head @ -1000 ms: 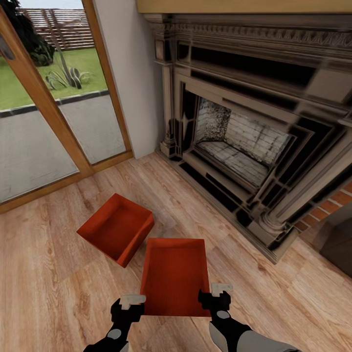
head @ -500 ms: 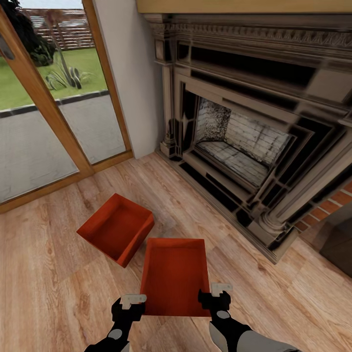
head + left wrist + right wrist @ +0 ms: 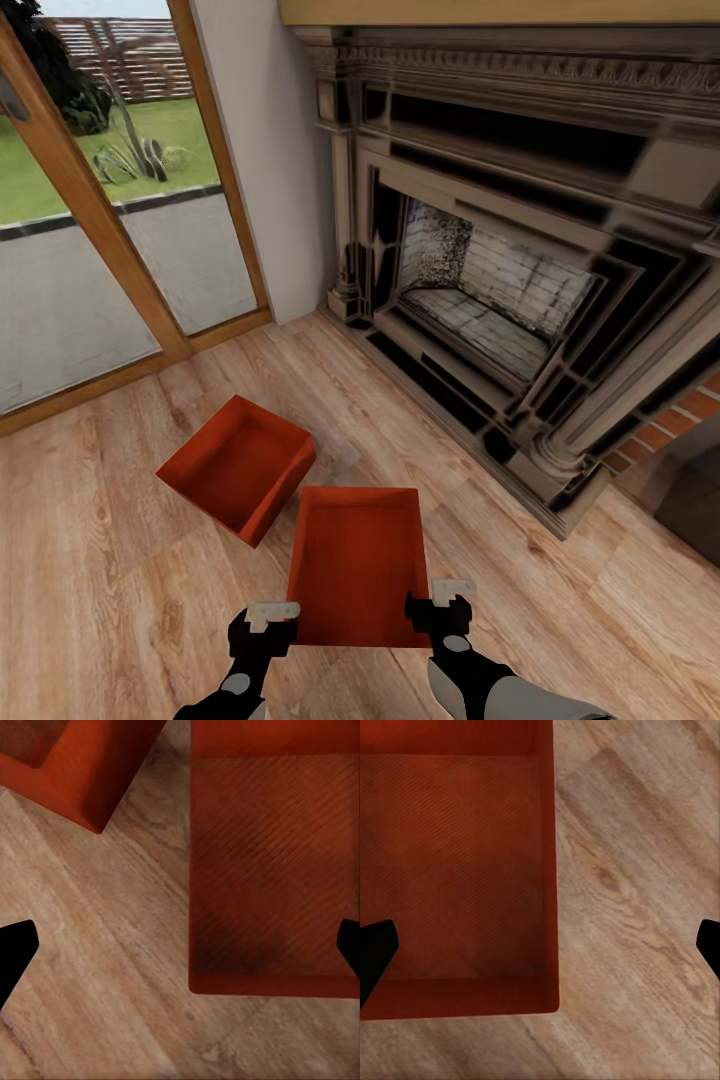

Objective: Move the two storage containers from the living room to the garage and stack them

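Note:
Two red-orange open-topped storage containers sit on the light wood plank floor of the living room. The nearer container (image 3: 355,565) lies straight ahead of me, and the other container (image 3: 240,465) stands at an angle just beyond and to its left, close beside it. My left gripper (image 3: 265,628) hovers open over the near container's left wall (image 3: 196,870), one finger on each side. My right gripper (image 3: 440,605) is open the same way over its right wall (image 3: 549,870). The corner of the second container (image 3: 82,765) appears in the left wrist view.
A dark ornate fireplace (image 3: 500,300) with red brick (image 3: 690,410) fills the right and back. Wood-framed glass doors (image 3: 100,220) close the left back, with lawn outside. A dark object (image 3: 700,500) stands at the far right. Open plank floor (image 3: 90,560) lies to my left.

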`<state>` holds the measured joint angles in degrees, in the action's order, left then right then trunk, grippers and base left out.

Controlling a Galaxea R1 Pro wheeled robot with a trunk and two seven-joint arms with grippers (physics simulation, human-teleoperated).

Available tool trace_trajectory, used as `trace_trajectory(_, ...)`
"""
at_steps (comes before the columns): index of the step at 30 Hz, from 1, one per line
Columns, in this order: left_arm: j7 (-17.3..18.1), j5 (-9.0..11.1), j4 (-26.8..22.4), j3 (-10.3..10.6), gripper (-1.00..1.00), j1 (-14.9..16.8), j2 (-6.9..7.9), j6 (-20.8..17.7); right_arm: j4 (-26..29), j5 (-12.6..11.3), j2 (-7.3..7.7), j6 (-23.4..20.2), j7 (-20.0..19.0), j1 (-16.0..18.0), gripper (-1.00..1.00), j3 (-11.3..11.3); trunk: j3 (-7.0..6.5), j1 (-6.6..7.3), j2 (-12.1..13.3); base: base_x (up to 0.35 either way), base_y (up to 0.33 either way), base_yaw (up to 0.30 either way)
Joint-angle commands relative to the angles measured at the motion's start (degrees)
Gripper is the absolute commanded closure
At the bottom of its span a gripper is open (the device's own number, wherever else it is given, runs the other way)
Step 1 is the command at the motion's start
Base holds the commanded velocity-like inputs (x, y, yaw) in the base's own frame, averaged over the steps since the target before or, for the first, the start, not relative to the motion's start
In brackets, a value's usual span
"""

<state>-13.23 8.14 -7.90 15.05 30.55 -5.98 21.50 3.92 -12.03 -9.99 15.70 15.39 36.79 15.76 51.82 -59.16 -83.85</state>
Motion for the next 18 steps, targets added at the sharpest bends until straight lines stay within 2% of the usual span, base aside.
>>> trace_trajectory(1,-0.2,0.6,0.0,0.5,-1.0,0.0,0.0,0.2,-0.1,-0.6,-0.01,0.2,0.2,0.0,-1.0,0.5,0.22,-0.22,-0.4,0.0,0.0,0.0)
trace_trajectory(9,-0.2,0.6,-0.1,0.5,-1.0,0.0,0.12,0.2,-0.1,-0.5,-0.01,0.2,0.2,0.0,-1.0,0.5,1.66,-1.98,-3.6,0.0,0.0,0.0)
trace_trajectory(13,-0.2,0.7,0.0,0.5,-1.0,0.0,0.17,1.4,-0.1,-0.5,-0.01,0.1,0.2,0.0,-1.0,0.5,2.37,-2.86,-5.2,0.0,0.0,0.0)
trace_trajectory(16,-0.2,2.4,0.6,0.5,-1.0,0.0,0.25,4.2,-0.1,-0.5,-0.01,0.1,0.0,0.0,-1.0,0.6,2.91,-3.52,-6.5,0.0,0.0,0.0)
trace_trajectory(18,-0.2,3.5,0.8,0.5,-1.0,0.0,0.3,4.6,-0.1,-0.5,-0.01,0.1,0.0,0.0,-1.0,0.6,3.27,-3.96,-7.3,0.0,0.0,0.0)
